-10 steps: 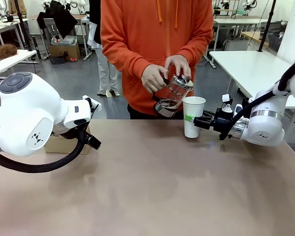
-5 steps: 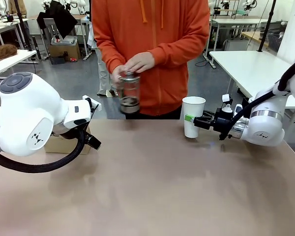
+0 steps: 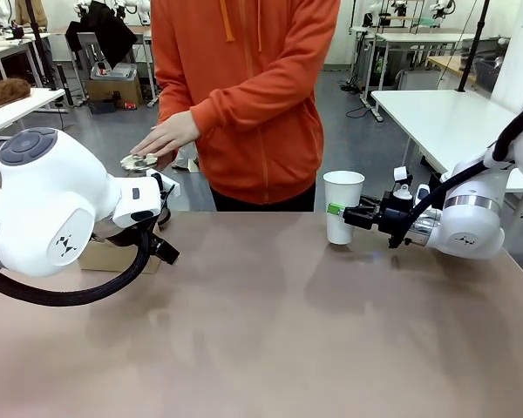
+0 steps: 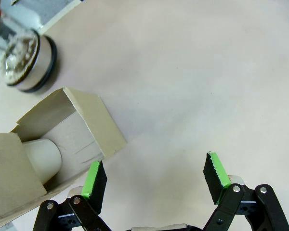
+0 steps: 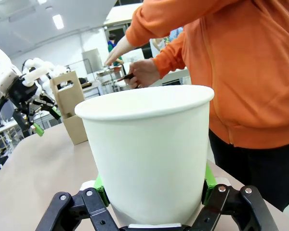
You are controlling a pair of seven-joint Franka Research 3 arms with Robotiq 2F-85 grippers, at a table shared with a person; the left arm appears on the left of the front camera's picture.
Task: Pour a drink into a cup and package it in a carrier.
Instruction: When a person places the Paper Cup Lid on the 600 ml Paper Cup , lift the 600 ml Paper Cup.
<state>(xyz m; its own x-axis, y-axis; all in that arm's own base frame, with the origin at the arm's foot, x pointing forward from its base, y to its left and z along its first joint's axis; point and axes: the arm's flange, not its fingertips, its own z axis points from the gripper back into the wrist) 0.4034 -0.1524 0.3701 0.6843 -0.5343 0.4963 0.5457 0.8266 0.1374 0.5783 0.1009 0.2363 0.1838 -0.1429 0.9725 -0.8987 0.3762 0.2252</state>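
While a person in an orange hoodie holds a flat hand (image 3: 164,135) just over the top of the carafe (image 3: 139,162) at the table's far left, the front view shows the right gripper (image 3: 341,211) closed on the tall white cup (image 3: 343,196), which stands upright on the brown table (image 3: 270,331) right of centre; the bulky left arm (image 3: 52,209) covers most of the brown carrier (image 3: 112,256) behind it. From the left wrist, the left gripper (image 4: 155,178) hangs above bare table with its green pads (image 4: 93,179) spread wide and nothing between them; the carrier (image 4: 89,122) lies just beside one finger, a second white cup (image 4: 42,159) sits in one of its slots, and the carafe (image 4: 24,60) stands on the table near the carrier's far corner. From the right wrist, the cup (image 5: 147,154) sits between the right gripper's (image 5: 151,190) pads, pinched about halfway up its wall; whether it holds any drink cannot be told, and the carrier (image 5: 70,108) stands upright well apart across the table, near the person's hands
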